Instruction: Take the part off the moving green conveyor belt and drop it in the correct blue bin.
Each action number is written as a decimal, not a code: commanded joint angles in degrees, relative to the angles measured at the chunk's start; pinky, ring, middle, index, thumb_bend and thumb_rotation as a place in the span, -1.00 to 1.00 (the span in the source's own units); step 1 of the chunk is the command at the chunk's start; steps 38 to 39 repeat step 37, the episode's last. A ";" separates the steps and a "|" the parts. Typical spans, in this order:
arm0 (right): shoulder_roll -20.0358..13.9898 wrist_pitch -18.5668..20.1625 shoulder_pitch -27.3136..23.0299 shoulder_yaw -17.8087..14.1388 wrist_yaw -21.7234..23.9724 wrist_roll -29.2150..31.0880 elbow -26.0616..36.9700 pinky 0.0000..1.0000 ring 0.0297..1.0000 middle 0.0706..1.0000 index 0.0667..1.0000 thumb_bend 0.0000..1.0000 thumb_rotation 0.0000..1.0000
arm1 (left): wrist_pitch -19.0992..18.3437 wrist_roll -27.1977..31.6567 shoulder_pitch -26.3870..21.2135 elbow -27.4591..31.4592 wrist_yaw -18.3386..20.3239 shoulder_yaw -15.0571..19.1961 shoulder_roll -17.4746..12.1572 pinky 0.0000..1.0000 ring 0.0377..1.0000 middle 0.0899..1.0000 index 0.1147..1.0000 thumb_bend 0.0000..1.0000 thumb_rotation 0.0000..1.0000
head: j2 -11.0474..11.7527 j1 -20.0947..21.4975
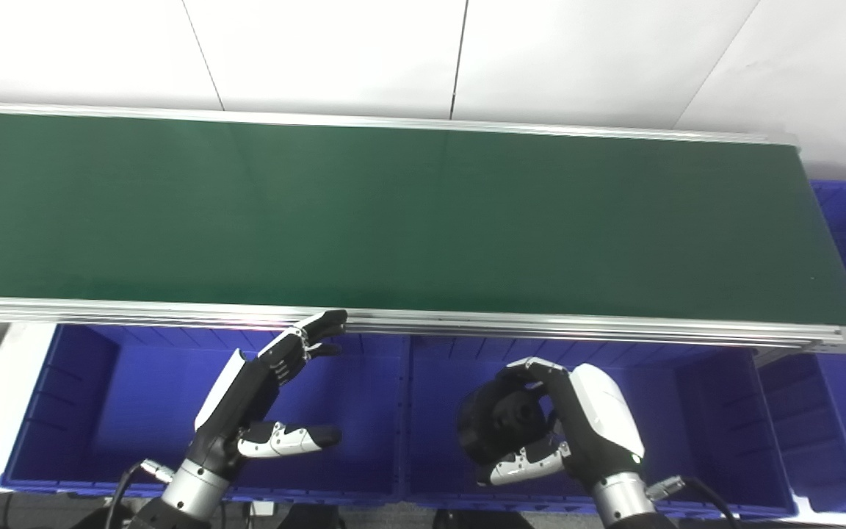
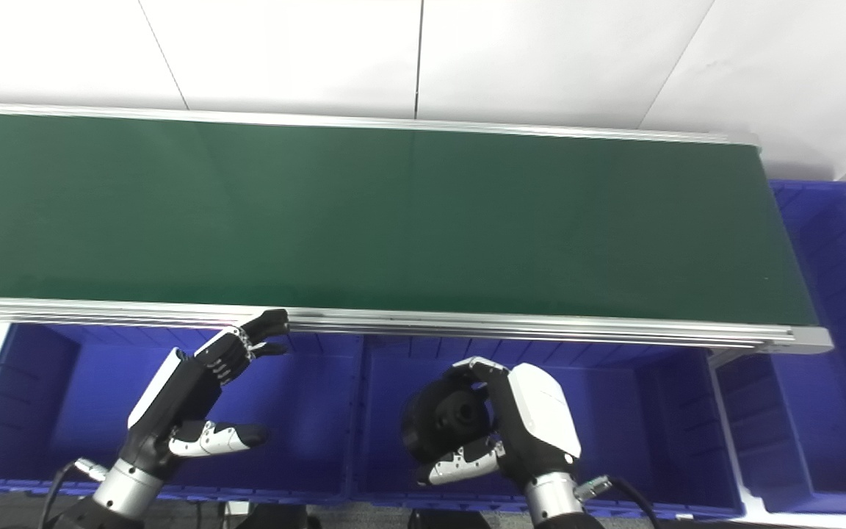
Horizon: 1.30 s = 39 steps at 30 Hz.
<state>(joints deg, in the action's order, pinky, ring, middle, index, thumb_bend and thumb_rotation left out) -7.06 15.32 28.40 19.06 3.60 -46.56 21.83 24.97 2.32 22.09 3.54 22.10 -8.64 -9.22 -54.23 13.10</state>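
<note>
Right hand (image 1: 577, 430) holds the part (image 1: 500, 426), a black round piece with a hub in the middle; fingers (image 1: 533, 367) curl over its top, thumb under it, pinching it. Part is off the belt (image 1: 393, 213), in the air above the middle bin (image 1: 695, 411), near that bin's left wall. Left hand (image 1: 261, 397) is over the left bin (image 1: 85, 397), holding nothing, fingers spread: the upper ones reach up to the belt's near rail (image 1: 540, 323), tips at or just under the rail edge, cannot tell if touching; thumb points right, well apart from them. Belt is green, runs left to right across the view, aluminium rails on both long sides, surface bare. Left and middle bins sit side by side under the near rail, sharing a dividing wall between the two hands. A third bin (image 2: 834, 242) stands at the belt's right end, partly cut by the frame edge. White wall panels (image 1: 320, 51) behind the belt. Cables (image 1: 695, 488) trail from both wrists at the bottom edge.
</note>
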 commanded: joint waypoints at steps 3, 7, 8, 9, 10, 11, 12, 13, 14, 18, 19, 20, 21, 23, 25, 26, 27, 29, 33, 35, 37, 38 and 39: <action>-0.15 0.75 -2.18 0.71 1.08 -1.34 -2.11 -0.32 -0.22 -0.08 -0.01 0.02 -1.00 | 1.93 -0.23 -0.27 1.91 -1.32 0.38 -0.53 0.58 0.73 0.76 0.65 0.66 -0.10 | 0.21 0.54; 0.77 3.69 -3.76 0.47 3.29 -1.03 -3.67 0.14 0.32 0.39 0.26 0.11 -0.86 | 1.94 -0.37 -0.08 1.66 -1.53 0.41 -0.74 0.55 0.71 0.74 0.64 0.69 -0.07 | 0.45 0.79; 0.90 3.69 -3.98 0.32 3.32 -0.62 -4.07 0.23 0.43 0.50 0.44 0.17 -0.86 | 1.93 -0.36 0.00 1.69 -1.61 0.33 -0.79 0.55 0.71 0.74 0.65 0.69 -0.06 | 0.52 0.81; 1.01 3.54 -4.11 0.17 3.23 -0.20 -4.37 0.33 0.56 0.63 0.60 0.23 -0.80 | 1.93 -0.40 0.06 1.68 -1.72 0.28 -0.82 0.56 0.71 0.74 0.65 0.69 -0.06 | 0.80 0.89; 1.16 2.65 -4.11 -0.13 2.55 0.70 -4.72 0.36 0.62 0.68 0.66 0.25 -0.76 | 1.93 -0.40 0.10 1.67 -1.74 0.20 -0.87 0.56 0.71 0.74 0.65 0.69 -0.05 | 0.80 0.89; 1.24 1.67 -4.08 -0.38 1.84 1.50 -5.04 0.42 0.68 0.72 0.71 0.27 -0.70 | 1.90 -0.37 0.08 1.62 -1.68 0.14 -0.92 0.56 0.72 0.74 0.65 0.68 -0.05 | 0.79 0.98; 1.35 0.02 -3.89 -0.83 0.93 3.27 -5.37 0.47 0.75 0.76 0.74 0.29 -0.60 | 1.89 0.01 0.12 1.48 -1.58 0.05 -0.98 0.57 0.72 0.75 0.66 0.68 -0.04 | 0.95 0.98; 1.39 -1.55 -3.69 -1.21 0.10 5.02 -5.65 0.59 0.84 0.83 0.82 0.31 -0.39 | 1.88 0.34 0.15 1.35 -1.46 -0.03 -1.03 0.57 0.72 0.75 0.65 0.69 -0.05 | 1.03 0.93; 1.33 -2.47 -3.57 -1.35 -0.47 6.23 -5.82 0.67 0.89 0.87 0.86 0.34 -0.26 | 1.88 0.55 0.18 1.28 -1.39 -0.08 -1.06 0.57 0.73 0.75 0.65 0.70 -0.06 | 1.05 0.92; 1.06 -7.38 -1.49 -1.11 -4.57 8.18 -4.78 0.83 0.99 0.98 0.97 0.55 -0.01 | 1.92 0.14 0.49 1.65 -1.71 -0.03 -0.88 0.57 0.72 0.75 0.65 0.68 -0.07 | 1.14 0.99; 1.03 -7.99 -1.08 -0.84 -5.38 7.95 -4.43 0.83 1.00 0.99 0.99 0.60 0.03 | 1.94 -0.13 0.47 1.72 -1.69 -0.05 -0.97 0.59 0.73 0.75 0.65 0.67 -0.06 | 1.28 0.99; 1.01 -8.66 -0.69 -0.61 -6.07 7.73 -3.99 0.82 1.00 1.00 1.00 0.63 0.06 | 1.94 -0.37 0.44 1.75 -1.70 -0.06 -1.04 0.60 0.73 0.75 0.66 0.66 -0.04 | 1.28 0.99; 0.96 -9.52 -0.32 -0.39 -6.85 7.45 -3.63 0.81 1.00 1.00 1.00 0.64 0.07 | 1.94 -0.53 0.43 1.78 -1.68 -0.09 -1.13 0.61 0.74 0.75 0.66 0.67 -0.03 | 1.34 0.90; 0.53 -12.41 0.59 0.05 -8.78 7.51 -2.85 0.78 1.00 1.00 1.00 0.66 0.09 | 1.95 -0.40 0.47 1.64 -1.72 -0.02 -1.11 0.61 0.74 0.75 0.67 0.68 -0.02 | 1.51 0.74; 0.20 -15.76 1.55 0.24 -10.64 8.37 -2.35 0.75 0.93 0.99 1.00 0.67 0.07 | 1.92 -0.02 0.62 1.59 -1.68 0.03 -1.06 0.58 0.72 0.74 0.65 0.68 -0.06 | 1.53 0.80; 0.29 -16.89 2.21 0.29 -11.06 9.14 -1.79 0.73 0.91 0.98 1.00 0.67 0.07 | 1.92 0.51 0.70 1.50 -1.45 -0.03 -1.13 0.58 0.72 0.74 0.65 0.68 -0.07 | 1.52 0.81; 0.56 -17.85 2.99 0.37 -11.23 10.35 -1.12 0.60 0.88 0.98 1.00 0.69 0.05 | 1.92 0.71 0.77 1.47 -1.31 -0.07 -1.30 0.57 0.73 0.75 0.65 0.69 -0.08 | 1.63 0.86; 1.03 -20.79 4.27 0.60 -11.59 13.77 -0.34 0.49 0.86 0.97 1.00 0.69 -0.01 | 1.91 1.03 0.87 1.46 -1.16 -0.11 -1.51 0.57 0.73 0.75 0.66 0.69 -0.06 | 1.65 0.74; 1.50 -26.40 5.58 0.96 -11.60 20.37 -1.80 0.59 0.82 0.90 0.95 0.71 -0.04 | 1.93 0.53 0.69 1.40 -1.33 -0.04 -1.66 0.57 0.73 0.75 0.66 0.68 -0.04 | 1.72 0.66; 1.68 -29.03 5.49 0.94 -11.47 23.32 -3.71 0.59 0.78 0.85 0.90 0.73 -0.01 | 1.93 0.69 0.56 1.14 -1.43 0.02 -1.68 0.56 0.71 0.75 0.66 0.70 -0.02 | 1.98 0.55; 1.75 -31.29 5.07 0.77 -11.19 25.77 -5.54 0.60 0.76 0.84 0.89 0.74 0.00 | 1.87 0.90 0.39 0.86 -1.39 0.09 -1.67 0.55 0.71 0.74 0.65 0.71 -0.01 | 2.25 0.44; 1.75 -31.29 5.07 0.77 -11.19 25.77 -5.54 0.60 0.76 0.84 0.89 0.74 0.00 | 1.87 0.90 0.39 0.86 -1.39 0.09 -1.67 0.55 0.71 0.74 0.65 0.71 -0.01 | 2.25 0.44; 1.75 -31.29 5.07 0.77 -11.19 25.77 -5.54 0.60 0.76 0.84 0.89 0.74 0.00 | 1.87 0.90 0.39 0.86 -1.39 0.09 -1.67 0.55 0.71 0.74 0.65 0.71 -0.01 | 2.25 0.44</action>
